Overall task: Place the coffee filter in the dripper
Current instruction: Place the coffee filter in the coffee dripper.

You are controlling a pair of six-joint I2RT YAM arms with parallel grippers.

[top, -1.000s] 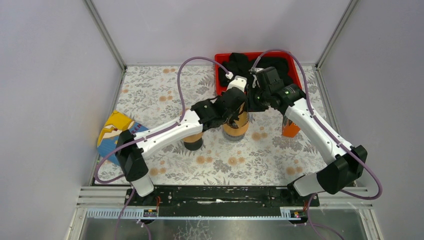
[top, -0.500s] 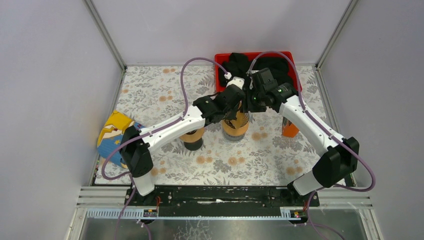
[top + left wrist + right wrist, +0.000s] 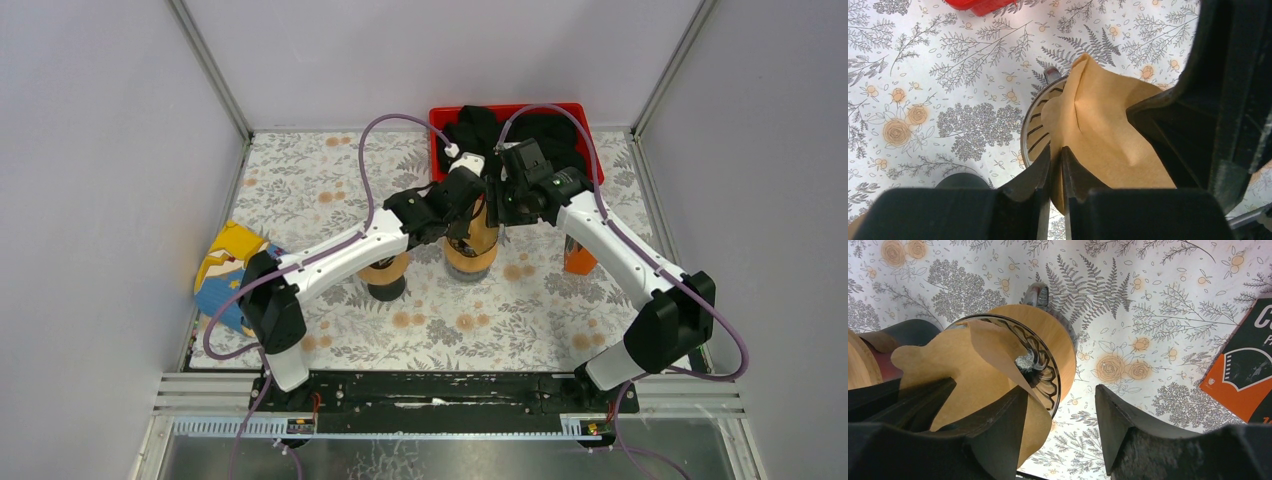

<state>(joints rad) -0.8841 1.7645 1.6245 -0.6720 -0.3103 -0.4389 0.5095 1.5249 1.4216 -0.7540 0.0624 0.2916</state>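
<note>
The brown paper coffee filter [image 3: 1098, 130] sits partly inside the glass dripper [image 3: 1040, 365], its edge between the nearly pressed-together left tool [image 3: 1055, 165], while the right tool [image 3: 1060, 415] stands spread beside it, probably to let it settle.

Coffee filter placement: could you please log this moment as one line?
stage: seating filter | coffee filter: partly in dripper | left gripper: pinching filter edge | right gripper: open, beside filter

Tan-brown coffee filter [image 3: 1098, 125]; white tablecloth [image 3: 330, 180] with grey ferns, orange roses; red bin [image 3: 585, 135]; black fingers [image 3: 1128, 420].
</note>
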